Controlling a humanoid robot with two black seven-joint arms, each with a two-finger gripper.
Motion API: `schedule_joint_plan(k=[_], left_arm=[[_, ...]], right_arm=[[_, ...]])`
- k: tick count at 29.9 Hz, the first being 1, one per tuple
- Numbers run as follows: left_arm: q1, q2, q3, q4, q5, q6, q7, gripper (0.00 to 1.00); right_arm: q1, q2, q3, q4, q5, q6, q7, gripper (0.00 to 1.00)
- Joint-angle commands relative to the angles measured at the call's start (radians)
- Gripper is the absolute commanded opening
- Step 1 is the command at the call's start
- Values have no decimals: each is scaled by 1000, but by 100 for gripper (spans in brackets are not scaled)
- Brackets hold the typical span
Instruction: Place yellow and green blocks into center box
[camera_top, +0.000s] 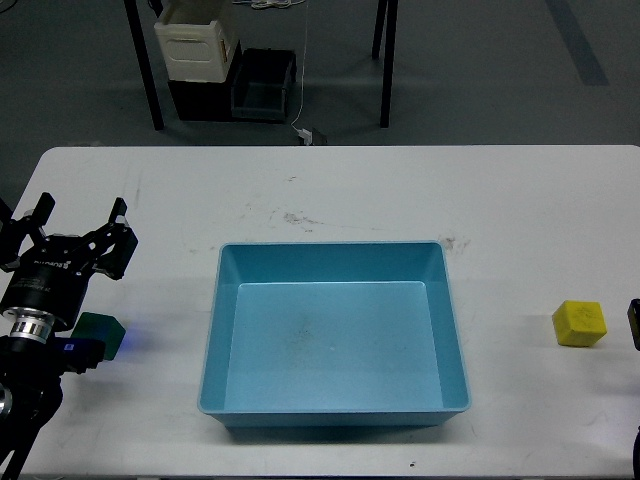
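Head view:
Left gripper (80, 232): stood left of the blue tray (222, 300), fingers spread apart, holding nothing.
Green block (100, 334): sat on the white table (400, 190) left of the tray, just below the gripper, partly hidden by the arm.
Yellow block (579, 323): rested right of the tray, well apart from it.
Right gripper (634, 325): only a dark sliver at the frame edge beyond the yellow block; I couldn't tell its state.

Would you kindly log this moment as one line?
left gripper open above table | dark green cube left of empty light-blue plastic tray | yellow cube right
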Motion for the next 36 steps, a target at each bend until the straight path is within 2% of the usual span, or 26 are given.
schedule_joint_plan(k=[1,8,12,16,21,27,29,30,32,33,36], left_arm=[[0,0,0,0,0,-2,-3,100],[0,0,0,0,5,-11,-8,100],[0,0,0,1,5,-11,-9,100],[0,0,0,4,6,-11,-11,100],[0,0,0,17,5,-11,-12,100],[0,-9,-1,18,5,-11,-12,100],[0,-11,-1,20,5,-11,-12,100],[0,-11,-1,24,5,-11,-12,100],[0,-12,-1,34,5,-11,-12,100],[0,-12,-1,37,5,-11,-14,100],[0,-12,-1,38,5,-11,-17,100]], right_arm=[[1,0,1,-2,-18,-1,0,100],[1,-2,5,-2,-111,-1,0,100],[15,-34,16,2,-324,-10,5,100],[79,-91,53,5,-597,-72,11,100],[208,-236,63,8,-947,-149,11,100],[369,-477,21,9,-1257,-142,17,100],[419,-587,-51,3,-1389,-142,61,100],[447,-644,-94,0,-1441,-142,102,100],[514,-756,-217,-21,-1518,-140,222,100],[551,-804,-287,-37,-1543,-140,265,100],[671,-932,-506,-46,-1598,-137,265,100]])
